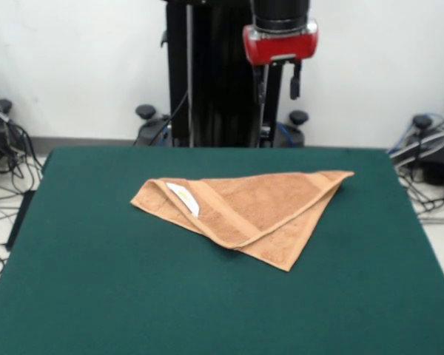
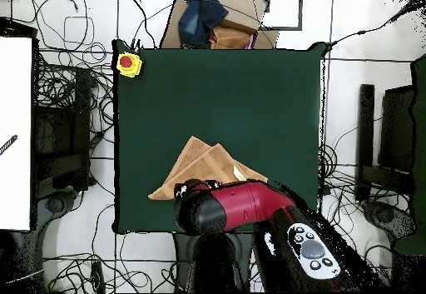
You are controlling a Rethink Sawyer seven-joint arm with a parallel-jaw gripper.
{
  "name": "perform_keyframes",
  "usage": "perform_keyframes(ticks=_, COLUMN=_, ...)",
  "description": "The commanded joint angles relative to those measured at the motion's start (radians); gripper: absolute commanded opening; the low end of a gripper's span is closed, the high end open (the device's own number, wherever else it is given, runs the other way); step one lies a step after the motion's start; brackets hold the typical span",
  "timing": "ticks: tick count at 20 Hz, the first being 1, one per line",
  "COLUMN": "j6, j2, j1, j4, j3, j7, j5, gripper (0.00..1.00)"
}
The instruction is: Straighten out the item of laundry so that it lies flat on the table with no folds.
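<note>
The orange-tan towel (image 1: 244, 211) lies on the far middle of the dark green table (image 1: 96, 296), folded over diagonally into a rough triangle. Its white tag (image 1: 183, 198) shows near the left corner. One corner points right toward the table's far right. My gripper (image 1: 277, 83) hangs high above the table's far edge, behind the towel, open and empty, well clear of the cloth. In the overhead view the towel (image 2: 198, 167) is partly hidden under my red arm (image 2: 245, 206), and the table (image 2: 216, 91) spreads beyond it.
A yellow box with a red button (image 2: 128, 63) sits at a table corner. A cardboard box with dark cloth (image 2: 215, 20) stands off the table's edge opposite the robot. The black pedestal (image 1: 214, 74) is behind the table. Cables lie on the floor on both sides.
</note>
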Motion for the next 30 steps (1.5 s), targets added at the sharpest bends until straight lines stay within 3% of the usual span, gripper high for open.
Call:
perform_keyframes(ticks=1, j6=-0.071, j2=-0.099, j1=0.121, j4=-0.015, j3=-0.106, j7=0.115, j5=-0.112, gripper=1.00)
perform_keyframes(ticks=7, j6=-0.031, j2=-0.122, j1=0.116, j4=-0.012, j3=-0.101, j7=0.092, j5=-0.075, gripper=1.00)
perform_keyframes(ticks=11, j6=-0.097, j2=-0.001, j1=0.116, j4=-0.051, j3=-0.152, j7=0.096, j5=-0.129, gripper=1.00)
perform_keyframes(ticks=15, j6=-0.161, j2=0.043, j1=0.186, j4=-0.123, j3=-0.242, j7=0.139, j5=-0.173, gripper=1.00)
perform_keyframes(ticks=20, j6=-0.291, j2=0.183, j1=0.255, j4=-0.218, j3=-0.343, j7=0.181, j5=-0.169, gripper=1.00)
perform_keyframes(ticks=30, j6=-0.547, j2=0.405, j1=0.418, j4=-0.336, j3=-0.526, j7=0.213, j5=0.016, gripper=1.00)
